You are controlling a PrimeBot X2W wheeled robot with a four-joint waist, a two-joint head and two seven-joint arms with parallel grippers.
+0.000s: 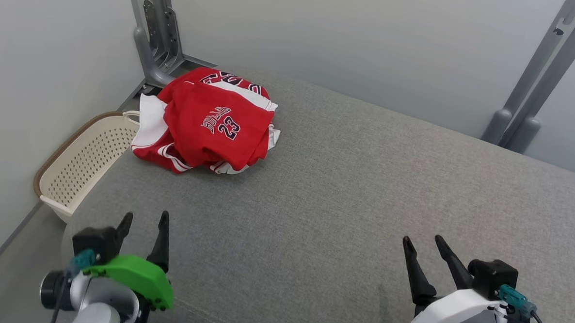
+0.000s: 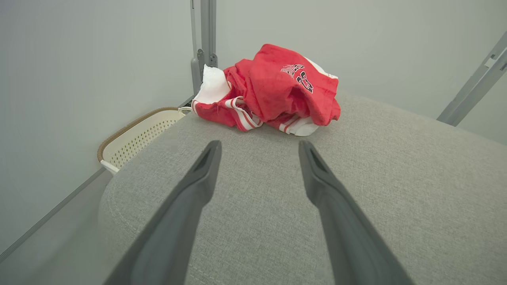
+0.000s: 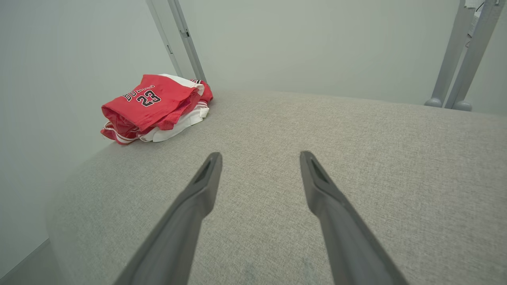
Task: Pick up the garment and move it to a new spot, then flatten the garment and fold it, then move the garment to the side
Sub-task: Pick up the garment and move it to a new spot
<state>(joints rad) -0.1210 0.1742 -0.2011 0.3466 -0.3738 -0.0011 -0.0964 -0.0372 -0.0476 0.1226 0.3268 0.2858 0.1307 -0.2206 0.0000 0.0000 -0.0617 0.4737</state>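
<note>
A red and white garment (image 1: pixel 206 121), a jersey printed with the number 23, lies crumpled in a heap at the far left corner of the grey fabric surface (image 1: pixel 344 198). It shows ahead of the fingers in the left wrist view (image 2: pixel 273 91) and at the upper left in the right wrist view (image 3: pixel 154 107). My left gripper (image 1: pixel 144 221) hovers open at the near left edge, well short of the heap, with nothing between its fingers (image 2: pixel 198 186). At the near right my right gripper (image 1: pixel 423 242) is open and empty too, fingers (image 3: pixel 321 190) spread above bare fabric.
A cream perforated basket (image 1: pixel 86 160) with a brown rim stands on the floor against the left wall, just beside the garment. Grey metal frame posts rise behind the heap (image 1: pixel 157 34) and at the far right (image 1: pixel 538 90). Pale walls close in left and behind.
</note>
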